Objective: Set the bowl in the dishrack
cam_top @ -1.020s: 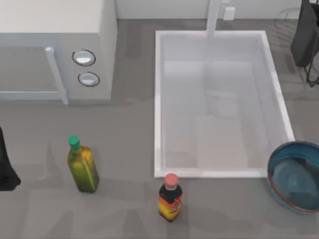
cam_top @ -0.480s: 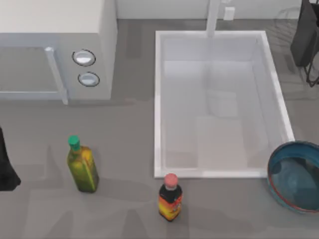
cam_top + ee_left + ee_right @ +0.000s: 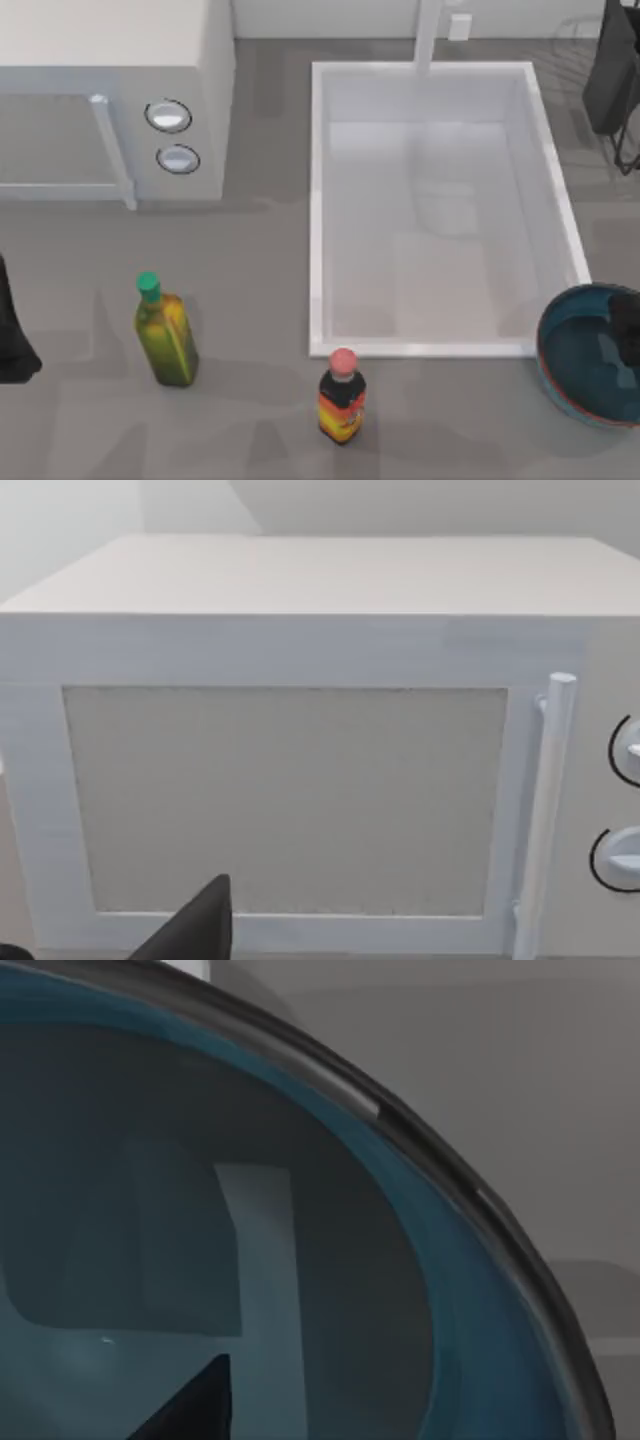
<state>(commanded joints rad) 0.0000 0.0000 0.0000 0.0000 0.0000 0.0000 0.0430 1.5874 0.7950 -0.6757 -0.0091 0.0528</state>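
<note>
A grey counter (image 3: 250, 250) is filling the top view, with a white wall running along its far edge. A white microwave (image 3: 110, 100) is standing at the far left, and a white sink (image 3: 318, 200) is sitting in the middle with a tap (image 3: 428, 35) rising behind it. An oil bottle (image 3: 165, 335) with a green cap and a sauce bottle (image 3: 341, 397) with a red cap are standing upright in front, well apart from each other. The bowl (image 3: 575, 365) is resting on the counter at the right edge, just beside the near right corner of the sink. The right gripper (image 3: 625, 335) is hanging as a dark shape over the inside of the bowl; I cannot tell if it is open or closed. The dishrack (image 3: 622, 152) is showing its thin wires at the far right corner, well apart from this gripper and from the bowl. The left arm (image 3: 12, 335) is waiting at the left edge, near the oil bottle.

In the left wrist view, the left gripper (image 3: 200, 925) is showing one dark tip, and the microwave door (image 3: 285, 800) with its handle (image 3: 545, 810) is facing it. How wide it is open I cannot tell.

In the right wrist view, a dark tip of the right gripper (image 3: 195, 1410) is pointing into the glossy blue inside of the bowl (image 3: 330, 1290), and the bowl's dark rim (image 3: 430, 1155) is curving beyond it. Nothing is showing as held.
</note>
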